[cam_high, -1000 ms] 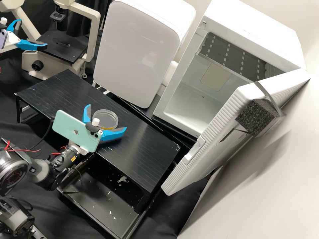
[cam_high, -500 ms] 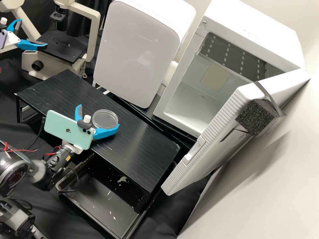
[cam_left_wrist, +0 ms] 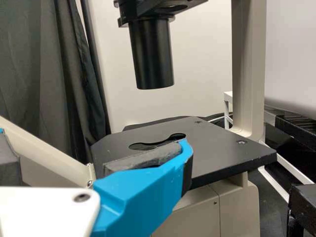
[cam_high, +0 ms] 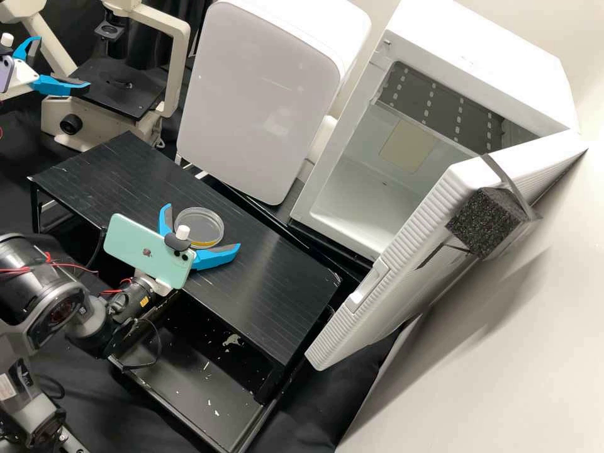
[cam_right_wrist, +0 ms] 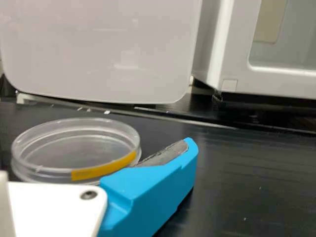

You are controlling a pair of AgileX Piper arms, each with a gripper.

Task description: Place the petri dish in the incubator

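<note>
Behind the right gripper (cam_high: 202, 226) there stands the white incubator (cam_high: 478, 63), with open door (cam_high: 402, 264). Near the left gripper (cam_high: 63, 63), released, is the microscope (cam_high: 178, 69). Also the right one is released; between its spread fingers, the petri dish (cam_high: 206, 225) lies on the black stand (cam_high: 270, 283).

Bright, diffuse light fills the high view before you, where the open white ribbed door (cam_high: 415, 228) casts a soft shadow on the pale wall (cam_high: 503, 377). Faint glare dulls the black rectangular platform (cam_high: 270, 270); reflections mark 1 glossy, round-cornered white panel (cam_high: 251, 126).
</note>
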